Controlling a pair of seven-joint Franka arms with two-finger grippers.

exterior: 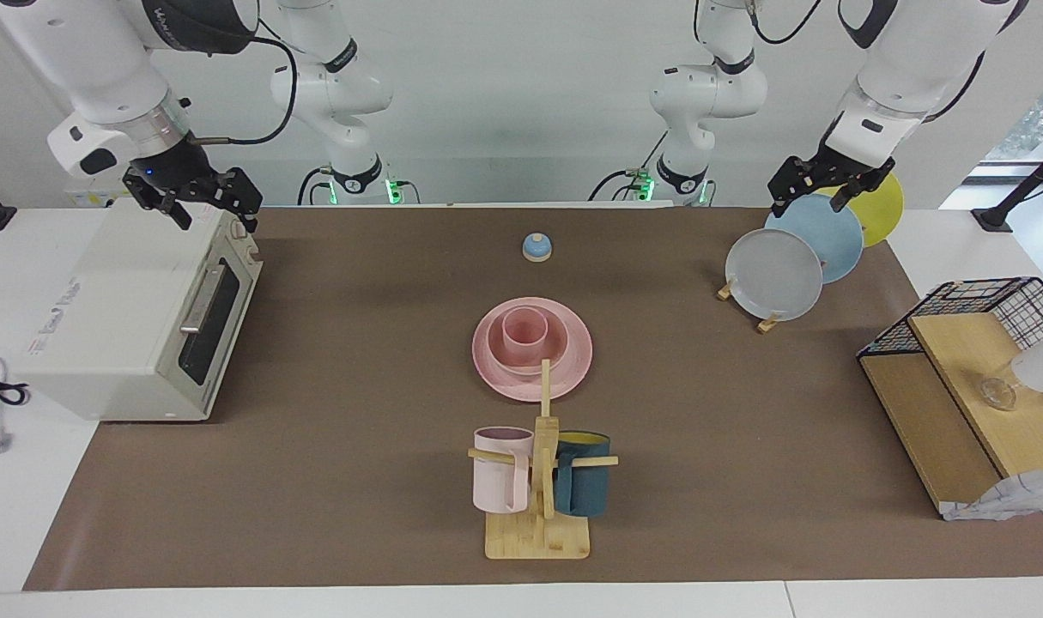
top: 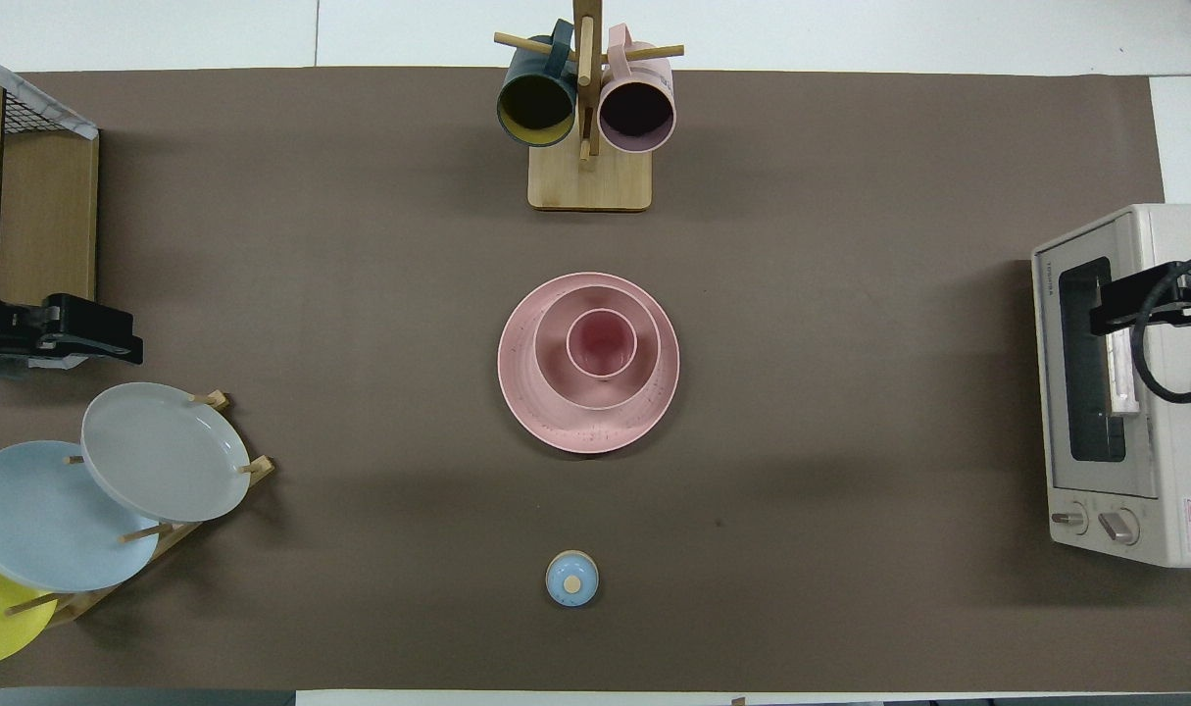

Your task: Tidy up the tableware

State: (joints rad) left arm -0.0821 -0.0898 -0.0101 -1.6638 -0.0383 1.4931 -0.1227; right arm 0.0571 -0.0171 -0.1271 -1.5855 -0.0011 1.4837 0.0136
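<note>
The matte pink set is stacked at the middle of the table. The wide plate (exterior: 575, 360) (top: 546, 420) lies flat, the bowl (exterior: 558, 336) (top: 601, 391) sits on it, and the small cup (exterior: 524, 333) (top: 602, 345) stands upright in the bowl. My left gripper (exterior: 813, 202) (top: 115, 338) is open and empty, up over the plate rack at the left arm's end. My right gripper (exterior: 214, 215) (top: 1110, 312) is open and empty, up over the toaster oven at the right arm's end. Both are well away from the pink set.
A wooden mug tree (exterior: 538, 515) with a pale pink mug (exterior: 500, 470) and a teal mug (exterior: 583, 474) stands farther from the robots than the set. A small blue bell (exterior: 536, 247) sits nearer. Grey (exterior: 774, 275), blue and yellow plates stand in a rack. A toaster oven (exterior: 118, 318) and a wire shelf (exterior: 959, 386) stand at the table's ends.
</note>
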